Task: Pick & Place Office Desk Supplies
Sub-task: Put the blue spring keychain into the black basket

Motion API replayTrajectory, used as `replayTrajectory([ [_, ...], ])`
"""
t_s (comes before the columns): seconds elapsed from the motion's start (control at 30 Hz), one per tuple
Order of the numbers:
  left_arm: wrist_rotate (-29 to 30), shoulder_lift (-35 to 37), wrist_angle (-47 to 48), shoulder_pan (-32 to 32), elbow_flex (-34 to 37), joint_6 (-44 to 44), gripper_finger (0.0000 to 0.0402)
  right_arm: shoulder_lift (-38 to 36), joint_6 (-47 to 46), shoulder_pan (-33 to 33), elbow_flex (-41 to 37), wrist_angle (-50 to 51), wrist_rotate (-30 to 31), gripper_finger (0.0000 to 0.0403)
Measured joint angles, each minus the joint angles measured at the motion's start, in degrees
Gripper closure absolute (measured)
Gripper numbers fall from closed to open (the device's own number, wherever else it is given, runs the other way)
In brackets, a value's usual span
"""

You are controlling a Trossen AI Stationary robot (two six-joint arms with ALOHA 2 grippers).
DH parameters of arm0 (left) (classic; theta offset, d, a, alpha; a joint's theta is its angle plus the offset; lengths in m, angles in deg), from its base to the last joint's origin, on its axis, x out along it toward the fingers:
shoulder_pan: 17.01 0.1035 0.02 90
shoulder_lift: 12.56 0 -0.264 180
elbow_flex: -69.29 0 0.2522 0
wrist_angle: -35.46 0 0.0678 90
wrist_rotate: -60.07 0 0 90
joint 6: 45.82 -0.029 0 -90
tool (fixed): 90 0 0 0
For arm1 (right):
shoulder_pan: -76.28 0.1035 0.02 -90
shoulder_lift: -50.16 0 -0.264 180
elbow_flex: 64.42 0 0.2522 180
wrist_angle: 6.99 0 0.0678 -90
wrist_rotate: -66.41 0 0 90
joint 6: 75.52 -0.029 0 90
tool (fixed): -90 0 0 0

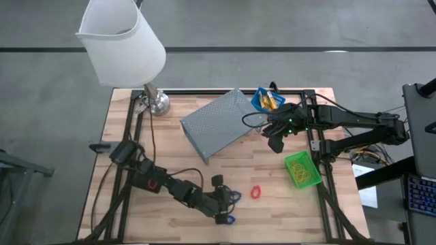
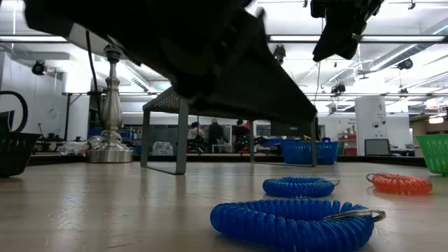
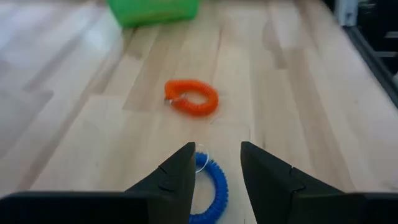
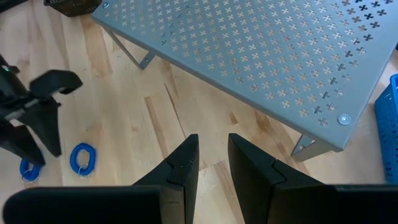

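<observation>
The left arm was stretched low from the table's 9 o'clock edge toward 6 o'clock, its links folded close to the surface. The left gripper [image 1: 223,201] was held near the table's front edge, with its fingers [image 3: 177,177] parted by a narrow gap and nothing gripped between them. The right arm was extended from 3 o'clock toward the centre, raised above the surface. The right gripper [image 1: 276,141] was apparently angled downward, its fingers [image 4: 180,168] slightly apart and empty.

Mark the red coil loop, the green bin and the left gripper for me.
red coil loop [image 3: 191,98], left wrist view, on its coiled band.
green bin [image 1: 302,169], high view, on its contents-filled middle.
left gripper [image 3: 215,167], left wrist view, midway between its open fingertips.
</observation>
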Motion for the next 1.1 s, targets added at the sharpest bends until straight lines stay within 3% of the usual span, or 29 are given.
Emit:
replayTrajectory([
  [0.33, -2.6, -2.2, 5.1, 0.3, -2.1, 6.6, 0.027, 0.0, 0.0, 0.0, 0.0, -0.4, 0.0, 0.0319],
  [0.83, -2.9, -2.3, 9.2, 0.4, -2.1, 9.6, 0.027, 0.0, 0.0, 0.0, 0.0, -0.9, 0.0, 0.0319],
  [1.1, -7.3, -2.3, 11.4, 1.3, -2.1, 11.6, 0.027, 0.0, 0.0, 0.0, 0.0, -0.9, 0.0, 0.0319],
])
